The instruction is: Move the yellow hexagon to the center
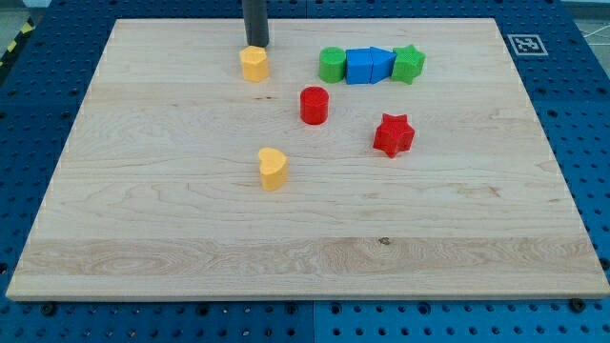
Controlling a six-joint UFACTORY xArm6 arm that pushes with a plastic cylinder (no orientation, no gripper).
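My tip (256,45) stands near the view's top edge of the wooden counter (143,219), the dark rod rising straight out of the picture above it. This arm carries no pincer, so nothing is spread or pressed together: there is only the rod's end resting at counter height.

The yellow hexagon (254,64) sits just below my tip toward the view's bottom, so close that the two look to be touching, though I cannot tell for sure. It lies in the upper part of the counter, left of the middle.

To the view's right of my tip, at nearly the same height, a row of blocks stands packed together: a green cylinder (332,64), a blue cube (358,67), a blue block (381,65) whose shape I cannot make out, and a green star (409,64).

Below and to the right of my tip is a red cylinder (314,105), and farther right and lower a red star (393,134), apart from each other. Well below my tip, almost straight down the view, a yellow heart-like block (273,169) stands alone near the counter's middle.
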